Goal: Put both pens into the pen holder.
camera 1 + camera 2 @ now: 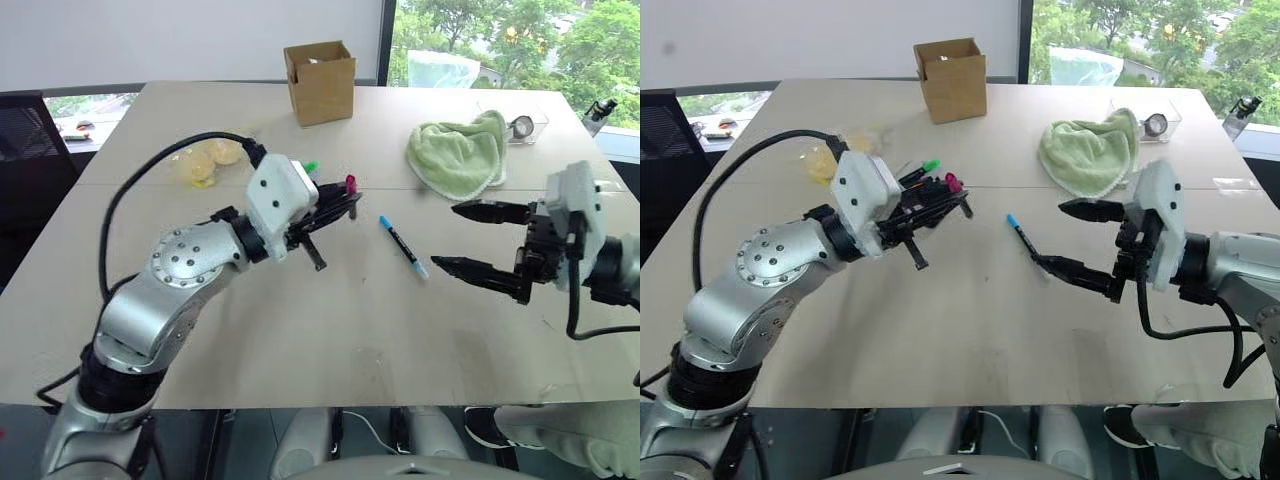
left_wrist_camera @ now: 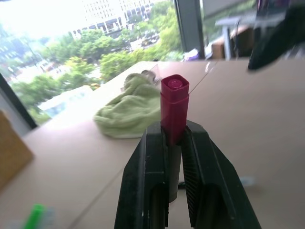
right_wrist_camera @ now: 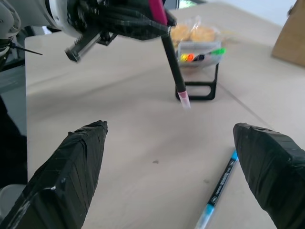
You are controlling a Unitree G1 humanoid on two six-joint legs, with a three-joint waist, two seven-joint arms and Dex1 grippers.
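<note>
The right gripper (image 1: 478,240) stood with jaws wide; the blue pen (image 1: 403,246) lay on the surface (image 1: 330,330) at its 9 o'clock, long axis 11-to-5. The left gripper (image 2: 173,143) clamped the pink pen (image 2: 174,102), near the pen holder (image 3: 199,88).

Soft daylight comes from the windows (image 1: 500,40) behind the table (image 1: 300,330), leaving faint, diffuse shadows on its pale top. In the left wrist view the sky burns out white, and the towel (image 2: 131,107) and trees blur behind the sharper pink pen (image 2: 174,102). The right wrist view's fingertips (image 3: 71,167) are soft
</note>
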